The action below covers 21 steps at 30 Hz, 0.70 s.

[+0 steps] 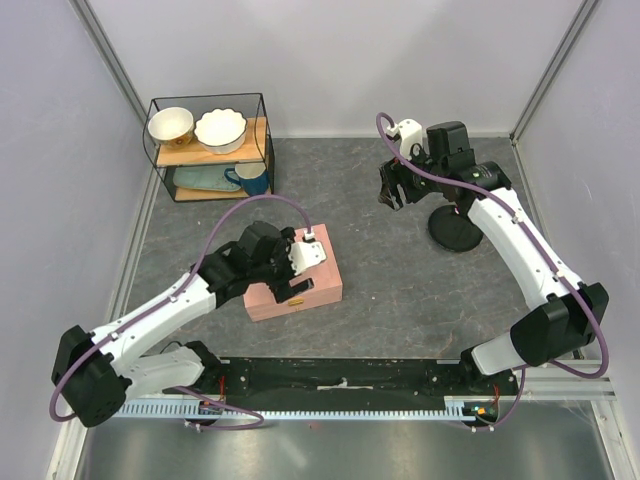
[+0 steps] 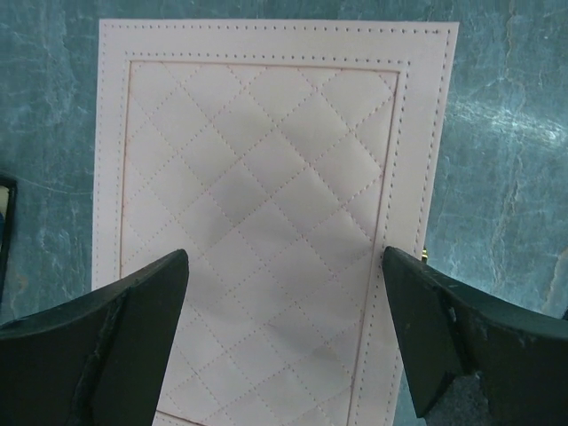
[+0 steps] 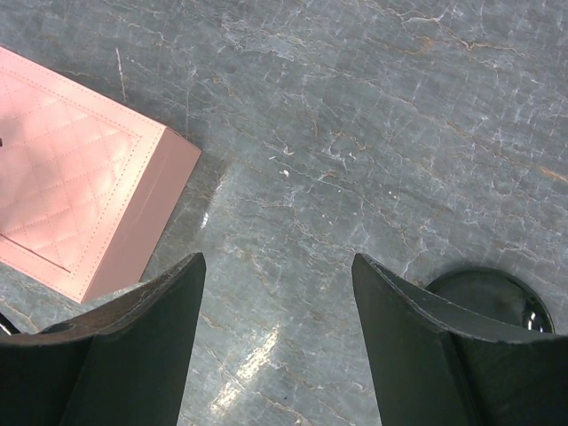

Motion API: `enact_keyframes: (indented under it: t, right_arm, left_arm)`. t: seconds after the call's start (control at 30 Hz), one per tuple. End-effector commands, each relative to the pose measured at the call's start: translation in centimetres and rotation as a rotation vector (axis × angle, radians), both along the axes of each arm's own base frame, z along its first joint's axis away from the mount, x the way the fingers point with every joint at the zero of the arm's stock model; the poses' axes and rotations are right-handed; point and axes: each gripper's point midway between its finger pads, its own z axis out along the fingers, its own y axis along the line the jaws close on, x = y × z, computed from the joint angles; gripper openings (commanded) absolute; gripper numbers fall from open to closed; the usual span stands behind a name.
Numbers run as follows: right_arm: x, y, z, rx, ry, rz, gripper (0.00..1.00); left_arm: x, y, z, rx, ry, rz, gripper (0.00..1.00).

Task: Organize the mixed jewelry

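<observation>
The left claw (image 1: 306, 256) hangs released over the pink rectangular box with a quilted, stitched lid (image 1: 300, 292), which sits closed on the grey marbled table (image 1: 400, 290) left of centre. In the left wrist view its two dark fingers (image 2: 133, 342) stand wide apart above the near part of the lid (image 2: 266, 160), one towards each long side, with nothing between them; whether they touch the lid cannot be told.

The right claw (image 1: 392, 190) is raised over the far right part of the table, just left of the black round disc stand (image 1: 452, 232). It too is released: in its wrist view the fingers (image 3: 133, 355) stand apart with only bare table between them, the pink box (image 3: 71, 195) at the left and the disc stand (image 3: 488, 297) at the lower right.

The mixed jewelry cannot be made out for certain in any view. A few tiny pale specks (image 3: 285, 171) lie on the table between box and stand, too small to identify.

At the far left stands a black wire shelf (image 1: 210, 150) holding a cream bowl (image 1: 171, 125), a white scalloped bowl (image 1: 220, 130) and a blue mug (image 1: 252, 180).
</observation>
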Motion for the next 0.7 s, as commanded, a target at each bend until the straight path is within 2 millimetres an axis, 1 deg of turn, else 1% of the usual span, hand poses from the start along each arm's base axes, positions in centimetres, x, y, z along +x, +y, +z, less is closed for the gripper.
enact_keyframes:
  t: [0.0, 0.2, 0.23, 0.33, 0.37, 0.43, 0.47, 0.53, 0.57, 0.6, 0.63, 0.67]
  right_arm:
    - [-0.1, -0.2, 1.6, 0.006, -0.061, 0.005, 0.75]
    - [-0.1, -0.4, 1.6, -0.001, -0.065, 0.001, 0.75]
    - [-0.1, -0.4, 1.5, -0.003, -0.062, 0.001, 0.75]
    - [0.1, -0.4, 1.7, -0.004, -0.069, -0.004, 0.75]
    - [0.3, -0.5, 2.0, -0.005, -0.075, -0.007, 0.75]
    - [0.6, -0.8, 2.4, -0.017, -0.091, -0.032, 0.76]
    - [0.9, -1.0, 3.1, -0.020, -0.112, -0.043, 0.76]
    - [1.6, -1.8, 3.5, -0.045, -0.133, -0.083, 0.77]
    - [2.0, -2.1, 4.1, -0.050, -0.152, -0.095, 0.77]
    - [2.3, -2.5, 4.3, -0.058, -0.158, -0.110, 0.78]
    - [2.7, -3.0, 4.5, -0.075, -0.172, -0.134, 0.78]
    - [3.1, -3.3, 5.2, -0.077, -0.189, -0.148, 0.79]
  left_arm:
    - [-1.9, 2.4, -6.0, 0.165, 0.077, 0.003, 0.97]
    - [-2.9, 3.7, -7.2, 0.194, 0.078, 0.011, 0.97]
    - [-2.9, 3.8, -7.2, 0.191, 0.075, 0.015, 0.97]
    - [-2.5, 3.8, -6.0, 0.158, 0.041, 0.045, 0.97]
    - [-2.0, 3.5, -4.6, 0.126, 0.007, 0.058, 0.97]
    - [-1.5, 3.2, -3.1, 0.088, -0.026, 0.077, 0.98]
    - [-0.9, 2.8, -1.0, 0.041, -0.066, 0.095, 0.98]
    - [-0.1, 2.7, 1.0, 0.002, -0.093, 0.122, 0.99]
    - [0.5, 2.3, 3.1, -0.042, -0.115, 0.138, 0.99]
    - [0.8, 2.4, 4.1, -0.059, -0.120, 0.151, 0.99]
    - [1.5, 2.8, 5.1, -0.079, -0.125, 0.182, 0.99]
    - [2.2, 2.4, 7.5, -0.135, -0.142, 0.192, 0.99]
